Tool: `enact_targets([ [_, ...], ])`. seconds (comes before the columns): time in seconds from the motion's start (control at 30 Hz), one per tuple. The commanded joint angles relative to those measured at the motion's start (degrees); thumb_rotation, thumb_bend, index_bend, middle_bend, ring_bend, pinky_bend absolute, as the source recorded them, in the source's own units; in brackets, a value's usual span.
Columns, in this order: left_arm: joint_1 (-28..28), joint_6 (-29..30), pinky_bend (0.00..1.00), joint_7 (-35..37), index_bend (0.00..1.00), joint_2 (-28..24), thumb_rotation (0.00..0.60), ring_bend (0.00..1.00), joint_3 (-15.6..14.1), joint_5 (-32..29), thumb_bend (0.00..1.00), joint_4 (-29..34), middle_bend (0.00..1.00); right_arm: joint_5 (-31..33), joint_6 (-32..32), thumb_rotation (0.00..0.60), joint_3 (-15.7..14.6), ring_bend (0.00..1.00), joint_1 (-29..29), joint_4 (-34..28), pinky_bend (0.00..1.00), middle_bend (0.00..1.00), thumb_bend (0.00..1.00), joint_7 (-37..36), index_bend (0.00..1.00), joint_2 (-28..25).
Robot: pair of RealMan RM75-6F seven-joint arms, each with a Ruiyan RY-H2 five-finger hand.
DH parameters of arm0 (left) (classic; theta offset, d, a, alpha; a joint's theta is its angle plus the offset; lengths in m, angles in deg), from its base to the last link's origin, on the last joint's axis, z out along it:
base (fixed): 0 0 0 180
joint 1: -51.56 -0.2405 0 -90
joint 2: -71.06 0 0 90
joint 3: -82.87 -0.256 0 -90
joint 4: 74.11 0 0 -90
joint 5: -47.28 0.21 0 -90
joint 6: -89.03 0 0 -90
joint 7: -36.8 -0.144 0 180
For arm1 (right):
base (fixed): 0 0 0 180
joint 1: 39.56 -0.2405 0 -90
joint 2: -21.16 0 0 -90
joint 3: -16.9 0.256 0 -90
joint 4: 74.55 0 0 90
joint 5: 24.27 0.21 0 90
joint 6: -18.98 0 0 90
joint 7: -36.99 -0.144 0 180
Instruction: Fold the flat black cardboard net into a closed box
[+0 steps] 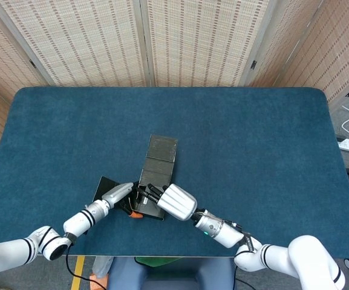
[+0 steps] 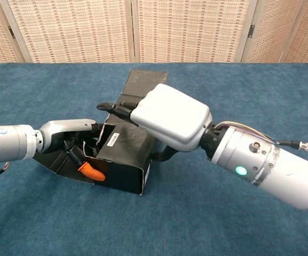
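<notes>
Surface [image 1: 253,151]: blue felt-like top, filling most of both views; it carries the box and both arms reach over its near edge.
Screens [image 1: 144,42]: woven panels standing behind the far edge of the surface.
Right arm [image 2: 266,168]: white and silver, lying low from the right; a green light glows on its wrist.
Left arm [image 2: 7,144]: comes in low from the left, near the front edge.
Box [image 2: 123,160]: black cardboard, part folded, near the front edge and a little left of middle. Its near body stands up as walls with a white label on top; one long flap [image 1: 161,154] sticks out from the top, pointing away from the robot; another panel [image 1: 104,184] lies flat on the left side.
Right robot hand [image 2: 167,117]: palm down on top of the box's folded body, dark fingers [image 2: 111,108] stretched out leftward over the top edge and pressing there; it grips nothing that can be seen.
Left robot hand [image 2: 71,136]: at the box's open left side, fingers curled into the opening and touching the cardboard; whether it pinches a wall I cannot tell. An orange fingertip [image 2: 91,170] shows at the lower front of the box.
</notes>
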Motion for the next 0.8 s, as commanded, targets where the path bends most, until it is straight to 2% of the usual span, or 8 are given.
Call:
enact_targets([
  [0.03,0.01,-0.35,0.60,0.58,0.09,-0.20,0.600,0.45,0.14,0.40,0.17,0.11,0.19,-0.12,0.40,0.600,-0.40,0.77,0.10,-0.41,1.00,0.32,0.05,0.46,0.11,-0.50],
  [0.23,-0.01,-0.78,0.60,1.25,0.05,-0.42,0.600,0.44,0.30,1.21,0.17,0.26,0.16,-0.15,0.61,0.600,-0.63,0.77,0.31,-1.12,1.00,0.33,0.08,0.81,0.14,-1.18],
  [0.47,0.10,-1.69,0.60,1.21,0.03,-0.78,0.600,0.43,0.38,1.51,0.17,0.72,0.14,-1.77,-0.84,0.600,-1.52,0.77,0.36,-0.19,1.00,0.28,0.14,-0.43,0.14,-1.71],
  [0.8,-0.02,-2.09,0.60,0.86,0.01,-1.04,0.600,0.43,0.77,1.49,0.17,1.60,0.13,-4.37,-1.30,0.600,-3.35,0.77,-0.39,1.74,1.00,0.35,0.23,-2.53,0.25,-2.39],
])
